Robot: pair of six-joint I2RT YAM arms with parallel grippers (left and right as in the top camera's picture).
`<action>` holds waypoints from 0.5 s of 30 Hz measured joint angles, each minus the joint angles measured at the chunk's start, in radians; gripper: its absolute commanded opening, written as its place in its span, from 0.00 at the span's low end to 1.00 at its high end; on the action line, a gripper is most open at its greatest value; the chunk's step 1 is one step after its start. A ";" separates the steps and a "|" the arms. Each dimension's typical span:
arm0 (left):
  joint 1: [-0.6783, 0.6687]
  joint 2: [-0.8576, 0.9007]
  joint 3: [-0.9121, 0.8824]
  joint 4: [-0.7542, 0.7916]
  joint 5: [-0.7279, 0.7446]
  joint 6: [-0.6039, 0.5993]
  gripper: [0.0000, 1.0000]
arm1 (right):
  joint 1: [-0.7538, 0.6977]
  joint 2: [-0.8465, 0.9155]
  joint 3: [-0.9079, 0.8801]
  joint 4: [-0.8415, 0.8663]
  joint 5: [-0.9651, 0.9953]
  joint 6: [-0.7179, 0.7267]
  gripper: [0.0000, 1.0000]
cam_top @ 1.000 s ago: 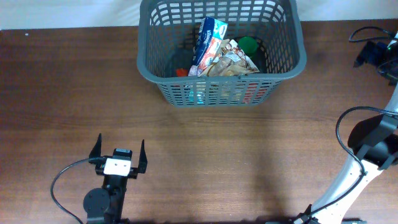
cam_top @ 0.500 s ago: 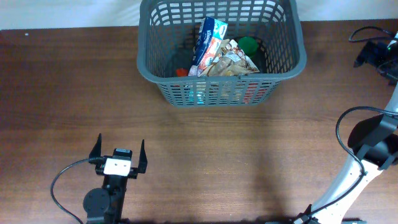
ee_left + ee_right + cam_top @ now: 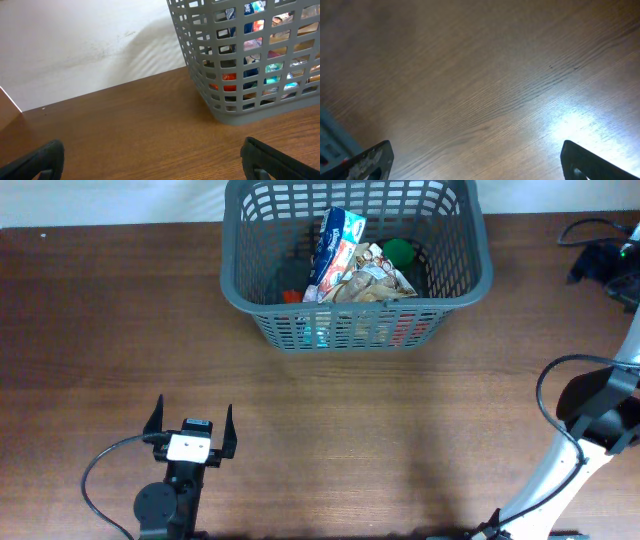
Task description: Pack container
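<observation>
container (image 3: 352,326), well beyond left end effector (image 3: 194,409)

Open table (image 3: 400,430) lies between the left hand (image 3: 193,416) and the container (image 3: 355,330); packets (image 3: 345,255) crowd its open top.

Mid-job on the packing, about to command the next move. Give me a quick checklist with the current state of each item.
1. Left gripper open, nothing between its fingers: ok.
2. Right gripper open, nothing held, only bare table below it: ok.
3. Container upright on the table, top unobstructed: ok.
4. Both arms away from the container: ok.
5. Room left inside: ok. The blue-and-white packet and snack bag lean in the middle, and the left part looks free.
6. Next item to pick located: not ok. No loose item shows in any view.
</observation>
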 measured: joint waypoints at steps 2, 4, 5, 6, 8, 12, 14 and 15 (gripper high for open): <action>0.000 0.000 0.000 0.000 0.000 0.000 0.99 | 0.043 -0.055 -0.006 0.000 0.032 0.000 0.99; 0.000 0.000 0.000 0.000 0.000 0.000 0.99 | 0.081 -0.108 -0.006 0.000 0.067 -0.001 0.99; 0.000 0.000 0.000 0.000 0.000 0.000 0.99 | 0.097 -0.132 -0.007 0.000 0.080 -0.001 0.99; 0.000 0.000 0.000 0.000 0.000 0.000 0.99 | 0.113 -0.160 -0.007 0.000 0.091 -0.001 0.99; 0.000 0.000 0.000 0.000 0.000 0.000 0.99 | 0.146 -0.224 -0.007 0.000 0.112 -0.001 0.99; 0.000 0.000 0.000 0.000 0.000 0.000 0.99 | 0.205 -0.344 -0.007 0.001 0.131 -0.001 0.99; 0.000 0.000 0.000 0.000 0.000 0.000 0.99 | 0.232 -0.397 -0.007 0.008 0.138 -0.002 0.99; 0.000 0.000 0.000 0.000 0.000 0.000 0.99 | 0.243 -0.419 -0.007 0.018 0.139 -0.002 0.99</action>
